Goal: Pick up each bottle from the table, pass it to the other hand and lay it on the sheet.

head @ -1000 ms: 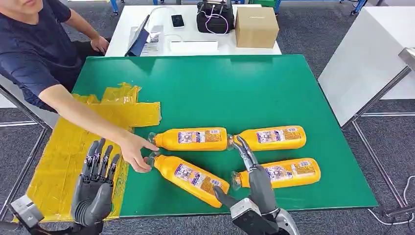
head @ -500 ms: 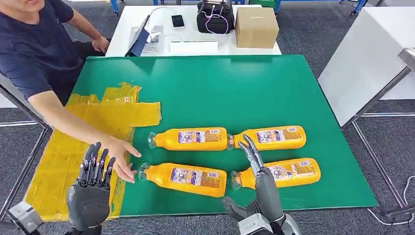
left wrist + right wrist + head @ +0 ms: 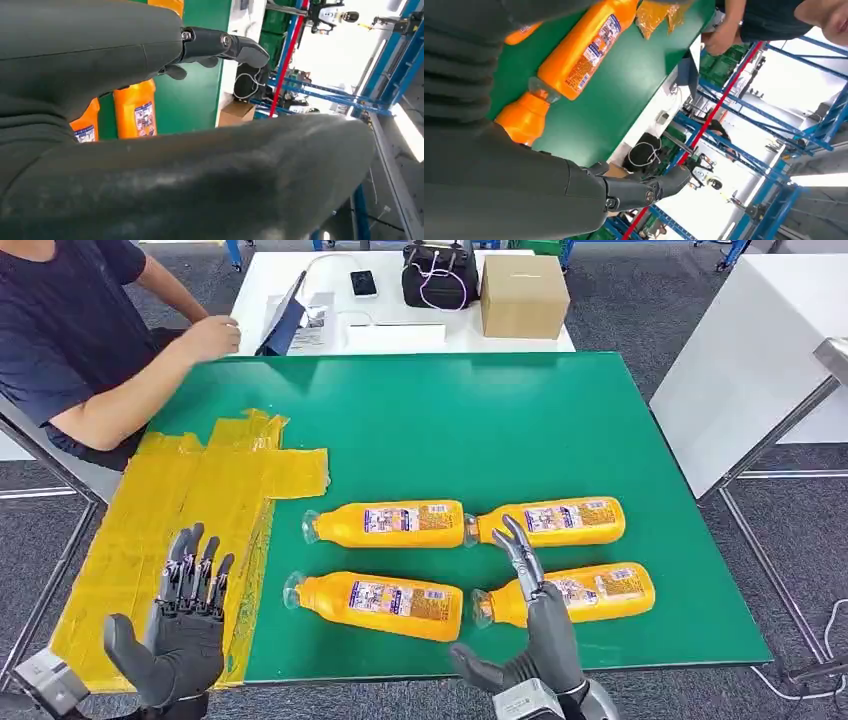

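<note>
Bottles: four lie on the green table [image 3: 560, 420], none on the yellow sheet [image 3: 150, 540], apparently; every transfer remains. Left hand [image 3: 185, 625] and right hand [image 3: 535, 625] hover spread, holding nothing.

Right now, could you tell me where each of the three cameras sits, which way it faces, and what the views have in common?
Head view: high on the body, looking forward and down at the green table, four orange bottles, the yellow sheet; the left hand and right hand rise from below, open.
Left wrist view: behind the left hand, facing across the table toward the bottles.
Right wrist view: behind the right hand, facing bottles and the seated person.
Shared: orange bottles on green table in all three.
</note>
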